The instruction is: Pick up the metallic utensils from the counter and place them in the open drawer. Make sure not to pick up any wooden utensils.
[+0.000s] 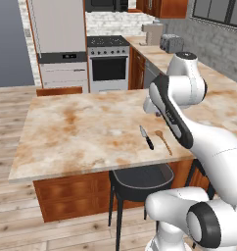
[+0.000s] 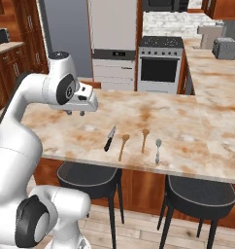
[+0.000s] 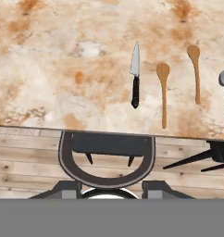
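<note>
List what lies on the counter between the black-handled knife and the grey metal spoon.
Two wooden spoons: in the right base view, one lies beside the knife, the other nearer the metal spoon. All four lie apart.

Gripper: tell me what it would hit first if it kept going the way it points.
Probably bare counter near its front edge, left of the knife; the gripper points down, though depth is uncertain.
</note>
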Robot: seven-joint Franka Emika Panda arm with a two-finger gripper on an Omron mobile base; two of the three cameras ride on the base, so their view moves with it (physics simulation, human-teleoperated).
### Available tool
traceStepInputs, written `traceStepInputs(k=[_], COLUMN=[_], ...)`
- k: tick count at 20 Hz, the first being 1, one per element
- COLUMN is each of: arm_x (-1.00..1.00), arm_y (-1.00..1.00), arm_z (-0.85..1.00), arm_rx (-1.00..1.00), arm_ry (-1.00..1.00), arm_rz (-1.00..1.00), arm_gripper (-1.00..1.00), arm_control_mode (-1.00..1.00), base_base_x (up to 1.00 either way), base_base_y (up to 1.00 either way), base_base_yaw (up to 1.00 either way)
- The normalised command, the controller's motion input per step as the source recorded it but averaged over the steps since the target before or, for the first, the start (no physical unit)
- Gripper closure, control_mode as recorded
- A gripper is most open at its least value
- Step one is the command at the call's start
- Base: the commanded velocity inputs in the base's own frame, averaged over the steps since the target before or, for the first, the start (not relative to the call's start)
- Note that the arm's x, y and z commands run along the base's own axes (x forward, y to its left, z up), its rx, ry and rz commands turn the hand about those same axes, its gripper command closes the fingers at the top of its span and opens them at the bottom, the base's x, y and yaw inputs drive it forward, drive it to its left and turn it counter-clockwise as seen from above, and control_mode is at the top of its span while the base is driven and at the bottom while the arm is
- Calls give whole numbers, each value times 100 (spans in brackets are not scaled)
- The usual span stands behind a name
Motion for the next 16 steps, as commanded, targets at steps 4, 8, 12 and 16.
traceStepInputs(k=[4,8,12,16], arm_x=[0,17,2,6], arm_y=[-3,-7,-70,-87], arm_z=[0,-27,-3,-1], arm_rx=[0,0,0,0], arm_ry=[4,6,4,6], arm_rz=[0,0,-5,-5], arm_gripper=[-100,-100,-100,-100], arm_control_mode=[-100,-100,-100,-100], base_base_x=[0,0,0,0], base_base_y=[0,0,0,0], base_base_yaw=[0,0,0,0])
